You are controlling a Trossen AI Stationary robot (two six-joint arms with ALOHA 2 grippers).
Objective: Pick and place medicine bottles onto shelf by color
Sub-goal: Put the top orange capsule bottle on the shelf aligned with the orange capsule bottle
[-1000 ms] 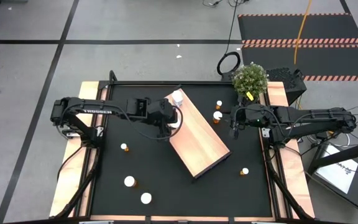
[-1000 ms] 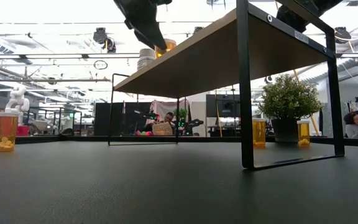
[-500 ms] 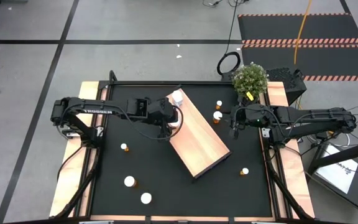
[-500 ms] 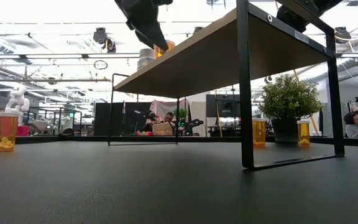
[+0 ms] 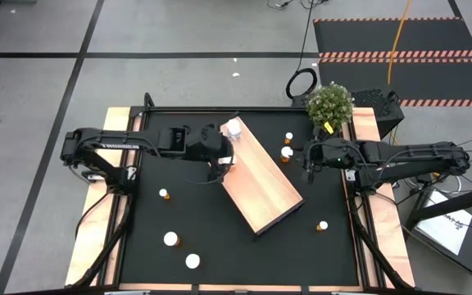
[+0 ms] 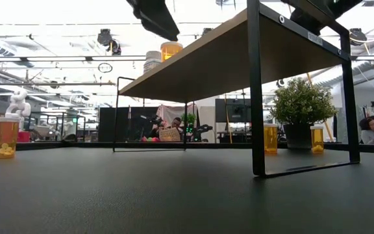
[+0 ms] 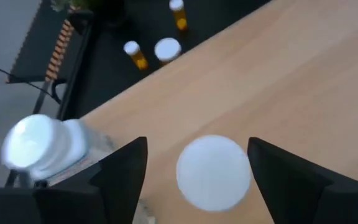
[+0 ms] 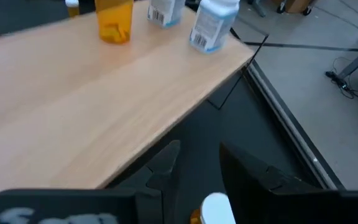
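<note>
The black table [image 5: 195, 213] carries a long light-wood shelf [image 5: 262, 182], set at a slant across its middle on a dark metal frame, so that in the low view the board stands raised above the tabletop. A potted plant [image 5: 330, 103] sits at the far right corner of the table. The left arm reaches in from the left side, and the left gripper [image 5: 222, 164] hangs over the shelf's far end; in its wrist view the fingers [image 7: 126, 168] stand apart on either side of a white bottle cap [image 7: 214, 172] without touching it. That cap belongs to an orange bottle [image 6: 171, 51] standing upright on the shelf, with a white bottle [image 5: 234, 128] close by on the same end. The right arm waits at the right side of the table, and the right gripper [image 5: 307, 166] is beside the shelf's long edge; whether its fingers are apart or together I cannot tell. Two small orange bottles [image 5: 286, 152] stand on the table between the shelf and the right gripper. More bottles stand apart on the near half of the table: two white-capped ones [image 5: 171, 239] at the front left, a tiny one [image 5: 164, 194] farther left, and another tiny one [image 5: 323, 225] at the right.
</note>
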